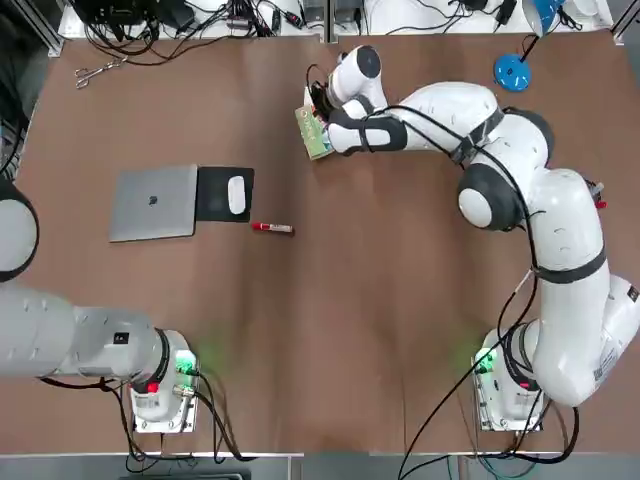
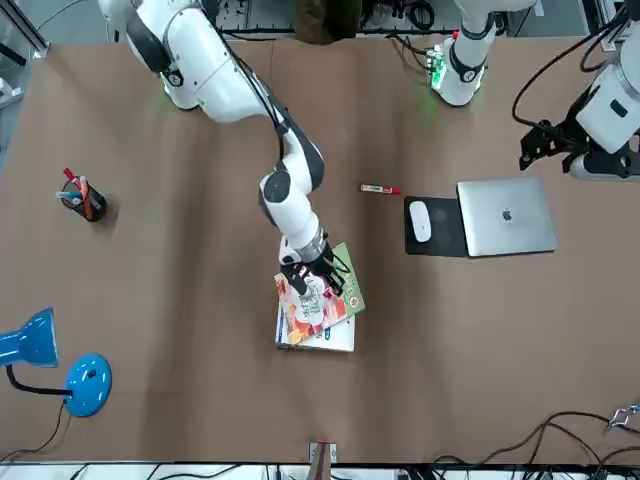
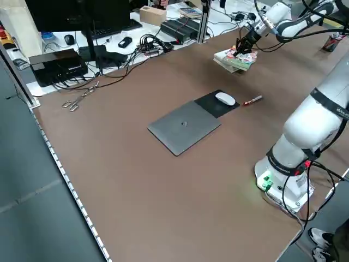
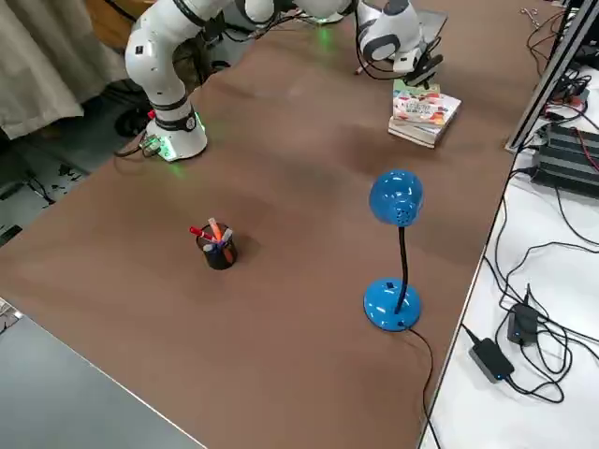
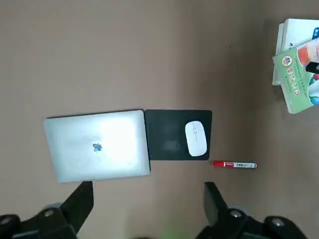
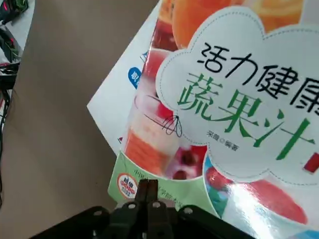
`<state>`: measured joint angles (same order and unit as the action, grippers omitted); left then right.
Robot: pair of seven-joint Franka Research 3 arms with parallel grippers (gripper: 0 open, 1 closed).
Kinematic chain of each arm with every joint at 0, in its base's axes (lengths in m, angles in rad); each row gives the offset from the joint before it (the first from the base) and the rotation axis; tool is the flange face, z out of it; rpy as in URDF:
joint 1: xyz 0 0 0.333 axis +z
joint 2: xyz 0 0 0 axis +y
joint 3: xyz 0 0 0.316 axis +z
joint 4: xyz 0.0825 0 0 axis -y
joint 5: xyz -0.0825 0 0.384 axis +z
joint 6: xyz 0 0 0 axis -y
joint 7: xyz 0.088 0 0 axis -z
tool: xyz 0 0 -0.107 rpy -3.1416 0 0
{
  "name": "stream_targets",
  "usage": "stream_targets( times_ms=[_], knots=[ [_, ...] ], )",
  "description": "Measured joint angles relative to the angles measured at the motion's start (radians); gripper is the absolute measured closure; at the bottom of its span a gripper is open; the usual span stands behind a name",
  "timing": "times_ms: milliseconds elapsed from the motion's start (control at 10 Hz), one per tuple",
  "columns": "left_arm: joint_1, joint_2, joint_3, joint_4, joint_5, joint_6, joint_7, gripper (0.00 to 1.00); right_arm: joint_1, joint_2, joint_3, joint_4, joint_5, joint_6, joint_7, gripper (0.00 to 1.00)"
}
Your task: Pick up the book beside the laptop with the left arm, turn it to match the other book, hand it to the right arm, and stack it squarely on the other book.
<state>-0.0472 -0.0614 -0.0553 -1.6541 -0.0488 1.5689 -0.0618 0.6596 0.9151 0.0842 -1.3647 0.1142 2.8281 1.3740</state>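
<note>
our right gripper [image 6: 148, 191] is shut at the green edge of the book [image 6: 219, 114], askew atop the other book [image 6: 117, 97]; we can't tell if it grips. our left gripper [image 5: 148, 199], wide and empty, hovers near the laptop [image 5: 97, 147]. the pen cup [image 4: 218, 251] holds pens.

"Where is my left hand [image 5: 148, 206]?"

"Out over the counter at my left side, its two fingers spread wide apart, nothing between them."

"And my right arm [image 1: 565, 240]?"

"It reaches forward from its base, bent at the elbow and angled in toward the middle. My right hand [image 6: 148, 186] is at the far end, pointing down, its fingers closed together."
</note>
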Motion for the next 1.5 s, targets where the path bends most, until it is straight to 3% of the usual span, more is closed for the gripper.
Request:
stream_targets(
  times_ms=[600,1500],
  knots=[
    [-0.005,0.046,0.027,0.039,0.0,0.018,0.001,0.02,0.003,0.094,-0.002,0.103,0.001,0.018,0.003,0.98],
    [0.019,0.073,0.035,0.05,0.004,0.067,0.002,0.0,-0.052,0.136,-0.004,0.157,0.016,0.048,0.017,0.98]
  ],
)
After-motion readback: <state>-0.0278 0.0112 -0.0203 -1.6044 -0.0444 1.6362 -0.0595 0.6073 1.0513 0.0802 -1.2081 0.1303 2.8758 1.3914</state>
